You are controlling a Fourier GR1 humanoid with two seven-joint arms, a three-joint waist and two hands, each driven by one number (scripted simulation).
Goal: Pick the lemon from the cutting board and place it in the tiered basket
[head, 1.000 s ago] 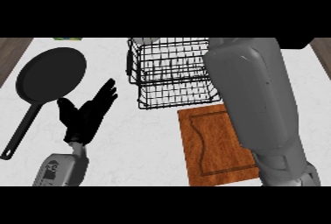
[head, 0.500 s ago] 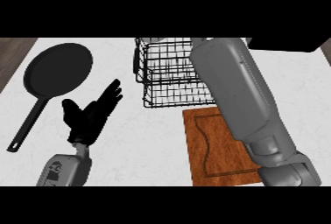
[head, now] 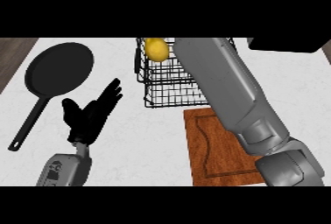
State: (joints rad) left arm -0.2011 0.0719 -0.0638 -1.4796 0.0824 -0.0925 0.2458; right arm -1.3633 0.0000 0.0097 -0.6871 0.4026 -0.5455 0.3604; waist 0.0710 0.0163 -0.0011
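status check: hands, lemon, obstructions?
Left hand open, resting beside the pan. Right hand hidden beyond its forearm, over the tiered basket. Lemon in the basket, cutting board bare. No obstruction seen.

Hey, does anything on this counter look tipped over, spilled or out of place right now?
Nothing stands out. The lemon sits in the tiered basket, the cutting board lies flat with nothing on it, and the frying pan lies flat at the left.
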